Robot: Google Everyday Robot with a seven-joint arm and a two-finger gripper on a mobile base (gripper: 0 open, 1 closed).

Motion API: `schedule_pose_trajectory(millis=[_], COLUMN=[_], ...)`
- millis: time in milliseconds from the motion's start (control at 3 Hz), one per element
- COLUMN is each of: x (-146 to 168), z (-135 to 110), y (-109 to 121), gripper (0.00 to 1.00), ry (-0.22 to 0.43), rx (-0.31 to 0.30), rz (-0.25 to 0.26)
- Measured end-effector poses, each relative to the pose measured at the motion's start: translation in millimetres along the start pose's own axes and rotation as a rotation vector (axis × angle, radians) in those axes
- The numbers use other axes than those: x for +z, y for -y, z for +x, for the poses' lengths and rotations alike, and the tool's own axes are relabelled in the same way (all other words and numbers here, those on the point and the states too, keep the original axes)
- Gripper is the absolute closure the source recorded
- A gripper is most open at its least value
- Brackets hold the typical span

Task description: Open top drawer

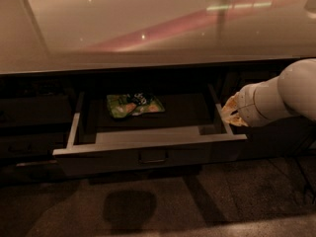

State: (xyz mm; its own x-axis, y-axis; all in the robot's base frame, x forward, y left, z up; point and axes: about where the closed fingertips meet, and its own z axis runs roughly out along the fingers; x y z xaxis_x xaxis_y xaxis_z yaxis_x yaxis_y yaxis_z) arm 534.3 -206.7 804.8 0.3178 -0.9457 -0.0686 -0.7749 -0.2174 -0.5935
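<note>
The top drawer [148, 154] stands pulled out below the counter, its dark grey front facing me with a small loop handle [153, 156] at its centre. Its grey box body is open to view from above. My gripper [230, 112] is at the end of the white arm, just right of the drawer's right side wall, above its front corner and apart from the handle. It holds nothing that I can see.
A green snack bag [133, 104] lies at the back of the drawer. A glossy beige countertop [148, 28] overhangs above. Darker, narrower drawer fronts [29, 127] sit to the left. A dark cabinet front [276, 137] is behind my arm. Speckled floor [207, 201] lies below.
</note>
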Motion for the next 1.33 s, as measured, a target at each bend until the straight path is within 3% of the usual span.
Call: schedule_pose_trajectory(millis=[333,667,1000,1333], x=[8.7,16.3,20.8,21.1], z=[3.8,10.8,8.6,8.0], y=[-6.2,-15.3,-17.0,-17.8], gripper=[1.00,1.00,1.00,1.00], ry=[0.059,0.212,0.420,0.442], rx=[0.019,0.065,0.080,0.083], rz=[-0.023,-0.038,-0.030,-0.033])
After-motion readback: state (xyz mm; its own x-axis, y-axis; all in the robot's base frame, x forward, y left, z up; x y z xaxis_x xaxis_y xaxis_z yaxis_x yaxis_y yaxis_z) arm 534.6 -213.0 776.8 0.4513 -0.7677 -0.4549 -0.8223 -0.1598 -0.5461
